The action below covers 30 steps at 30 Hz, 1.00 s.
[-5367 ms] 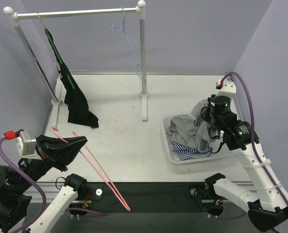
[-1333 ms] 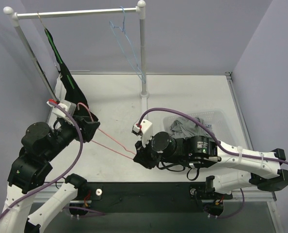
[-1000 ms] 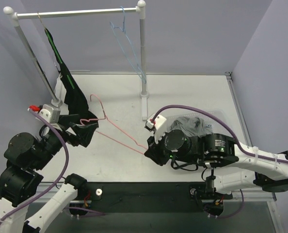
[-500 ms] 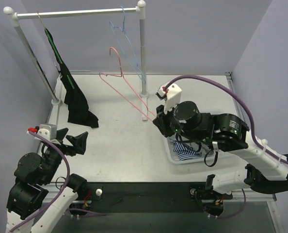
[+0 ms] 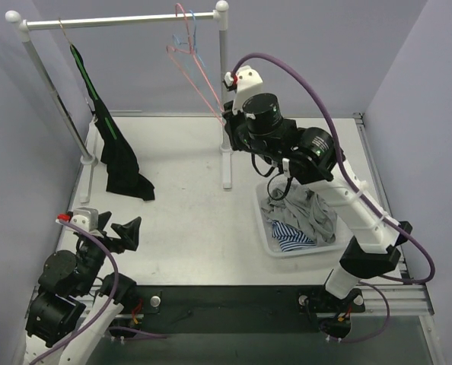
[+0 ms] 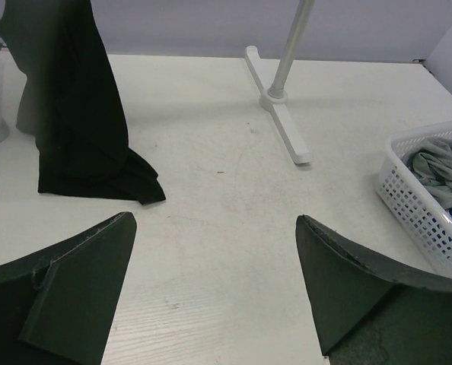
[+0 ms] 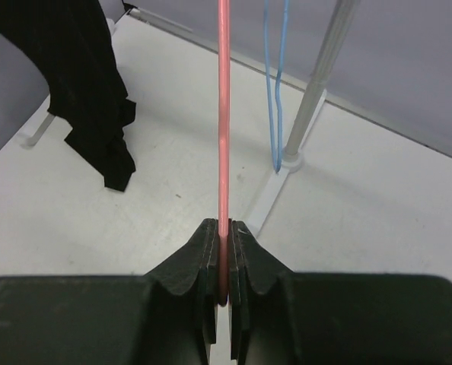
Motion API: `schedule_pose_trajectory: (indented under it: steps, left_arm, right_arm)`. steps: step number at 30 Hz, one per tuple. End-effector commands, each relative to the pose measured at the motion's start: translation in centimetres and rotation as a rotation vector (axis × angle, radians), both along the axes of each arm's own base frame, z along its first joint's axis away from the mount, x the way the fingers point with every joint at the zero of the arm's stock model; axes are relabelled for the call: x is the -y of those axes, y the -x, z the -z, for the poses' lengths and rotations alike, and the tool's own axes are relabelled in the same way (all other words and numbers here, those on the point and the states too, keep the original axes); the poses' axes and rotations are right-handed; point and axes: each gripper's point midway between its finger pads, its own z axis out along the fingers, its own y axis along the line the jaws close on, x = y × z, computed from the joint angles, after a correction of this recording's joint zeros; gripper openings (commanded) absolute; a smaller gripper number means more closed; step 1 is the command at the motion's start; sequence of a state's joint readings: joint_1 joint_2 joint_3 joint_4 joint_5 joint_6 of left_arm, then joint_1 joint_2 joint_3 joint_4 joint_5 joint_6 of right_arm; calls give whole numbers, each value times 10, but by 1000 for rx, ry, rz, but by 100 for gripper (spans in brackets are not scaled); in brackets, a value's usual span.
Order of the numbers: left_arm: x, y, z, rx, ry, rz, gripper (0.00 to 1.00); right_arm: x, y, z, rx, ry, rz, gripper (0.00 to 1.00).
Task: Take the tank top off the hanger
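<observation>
My right gripper (image 5: 230, 122) (image 7: 224, 225) is shut on the lower end of a bare pink hanger (image 5: 199, 76) (image 7: 224, 114). It holds the hanger high beside the rack's right post (image 5: 224, 91), with the hook up at the rail (image 5: 119, 19). No garment is on this hanger. The grey tank top (image 5: 306, 201) (image 6: 443, 167) lies crumpled in the white basket (image 5: 265, 228) (image 6: 409, 190). Low at the near left, my left gripper (image 5: 118, 231) (image 6: 213, 220) stands wide open over bare table, holding nothing.
A black garment (image 5: 119, 156) (image 6: 74, 114) (image 7: 89, 91) hangs from a hanger at the rail's left end and trails onto the table. An empty blue hanger (image 5: 203, 84) (image 7: 275, 76) hangs by the pink one. A striped cloth (image 5: 291, 239) also lies in the basket.
The right arm has lifted the pink hanger up and back, from mid-table to the rail. The left arm, now open, has drawn back to the near left.
</observation>
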<state>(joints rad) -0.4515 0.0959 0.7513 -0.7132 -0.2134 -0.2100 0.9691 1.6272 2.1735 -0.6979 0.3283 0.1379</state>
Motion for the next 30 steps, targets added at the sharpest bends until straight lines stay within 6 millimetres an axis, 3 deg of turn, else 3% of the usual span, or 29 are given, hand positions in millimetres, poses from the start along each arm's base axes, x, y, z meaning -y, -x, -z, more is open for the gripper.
schedule_pose_trajectory:
  steps: [1, 5, 14, 19, 21, 22, 23, 25, 26, 28, 29, 30]
  left_arm:
    - [-2, -1, -13, 76, 10, -4, 97]
    - [1, -5, -10, 44, -16, 1, 97]
    - [8, -9, -22, 12, -26, 30, 97]
    - [15, -12, -48, -2, -31, 57, 97]
    - [13, -15, -56, -8, -38, 40, 97]
    - [10, -14, -70, 9, -38, 28, 96]
    - [12, -22, -70, -17, -57, 23, 95]
    - [10, -29, -86, -17, -76, -2, 94]
    - [10, -32, -93, -11, -78, -9, 94]
    - [11, -41, -105, 8, -97, -19, 94]
    - [10, -42, -116, 32, -97, -26, 94]
    - [8, -45, -121, 40, -106, -41, 94]
  right_arm:
    - [-7, -27, -27, 75, -65, 12, 0]
    - [-13, -48, -29, 84, -103, 22, 0]
    - [-34, -73, -1, 59, -88, 40, 0]
    - [-38, -73, 1, 46, -110, 36, 1]
    - [-41, -66, -4, 36, -140, 5, 12]
    - [-40, -64, -4, 30, -148, -4, 16]
    - [-41, -61, -5, 24, -154, -15, 26]
    - [-38, -49, -15, 25, -181, -48, 34]
    - [-38, -46, -9, 7, -178, -59, 41]
    - [-29, -30, -20, 8, -204, -87, 45]
    - [-28, -26, -8, -16, -191, -93, 52]
    - [-17, -15, -20, -5, -217, -101, 56]
